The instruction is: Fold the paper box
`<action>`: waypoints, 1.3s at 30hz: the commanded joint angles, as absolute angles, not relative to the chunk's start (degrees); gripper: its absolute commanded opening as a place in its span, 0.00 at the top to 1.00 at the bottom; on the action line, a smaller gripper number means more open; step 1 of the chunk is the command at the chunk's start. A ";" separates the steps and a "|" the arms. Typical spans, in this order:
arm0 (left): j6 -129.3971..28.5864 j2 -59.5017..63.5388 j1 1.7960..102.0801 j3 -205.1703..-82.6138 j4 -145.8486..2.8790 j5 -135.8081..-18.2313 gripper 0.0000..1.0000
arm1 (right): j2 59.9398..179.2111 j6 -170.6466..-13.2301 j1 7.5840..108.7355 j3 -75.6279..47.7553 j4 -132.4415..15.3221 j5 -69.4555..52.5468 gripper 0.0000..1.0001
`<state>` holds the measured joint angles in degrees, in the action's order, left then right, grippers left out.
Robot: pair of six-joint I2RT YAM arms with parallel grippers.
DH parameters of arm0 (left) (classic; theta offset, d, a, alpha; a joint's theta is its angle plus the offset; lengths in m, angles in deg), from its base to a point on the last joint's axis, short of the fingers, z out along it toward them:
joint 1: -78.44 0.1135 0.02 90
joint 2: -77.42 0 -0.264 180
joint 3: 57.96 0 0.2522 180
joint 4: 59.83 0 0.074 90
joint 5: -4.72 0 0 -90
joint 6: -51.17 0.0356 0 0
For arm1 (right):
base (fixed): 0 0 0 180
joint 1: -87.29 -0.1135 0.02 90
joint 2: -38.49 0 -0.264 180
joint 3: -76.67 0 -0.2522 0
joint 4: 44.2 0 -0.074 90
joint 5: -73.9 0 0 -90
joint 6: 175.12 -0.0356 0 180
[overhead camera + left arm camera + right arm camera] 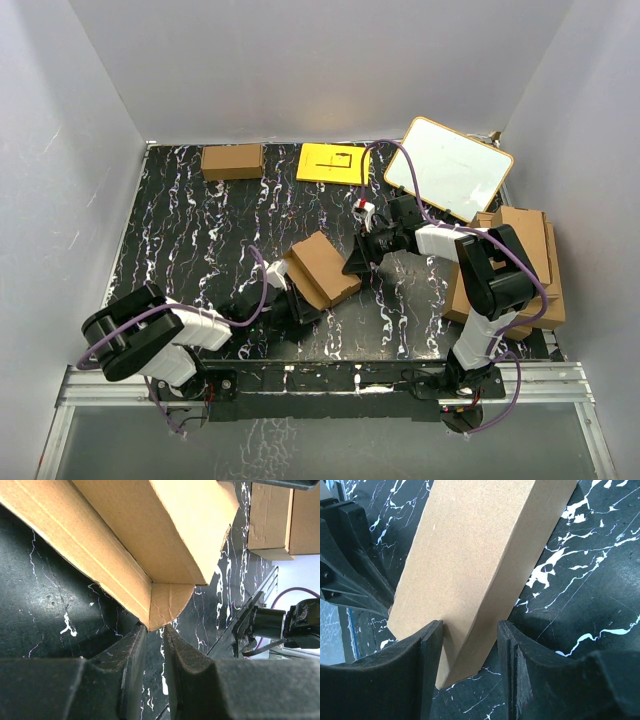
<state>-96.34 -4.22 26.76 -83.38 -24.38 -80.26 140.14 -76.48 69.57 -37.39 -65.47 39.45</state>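
The paper box [323,268], a plain brown folded carton, lies slantwise in the middle of the black marbled table. My left gripper [294,292] is at its near left end. In the left wrist view the box [165,525] fills the top, and a small flap [169,600] points down to the mouth of my left gripper [155,629], whose jaws stand a narrow gap apart. My right gripper [353,263] is at the box's right end. In the right wrist view it [470,626] is open astride a corner of the box [480,545]; the left finger touches the face and the right finger stands clear.
A smaller brown carton [232,161] and a yellow sheet [333,163] lie at the back. A whiteboard [448,168] leans at the back right. A pile of larger cardboard boxes [525,260] lies at the right edge, and also shows in the left wrist view [280,520].
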 commanded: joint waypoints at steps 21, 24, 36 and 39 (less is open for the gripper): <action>-94.53 -0.60 28.37 -92.77 -32.59 -75.90 0.64 | 140.73 -74.14 68.05 -35.90 -67.21 36.91 0.47; -92.20 6.14 28.86 -92.51 -42.34 -76.48 0.56 | 140.47 -73.09 68.10 -35.41 -68.12 36.75 0.45; -87.87 27.06 42.14 -92.07 -62.24 -78.42 0.16 | 137.29 -67.24 69.79 -32.16 -73.36 38.99 0.37; -89.36 24.45 47.21 -91.64 -58.29 -74.40 0.15 | 136.55 -66.30 69.91 -30.99 -74.33 39.28 0.35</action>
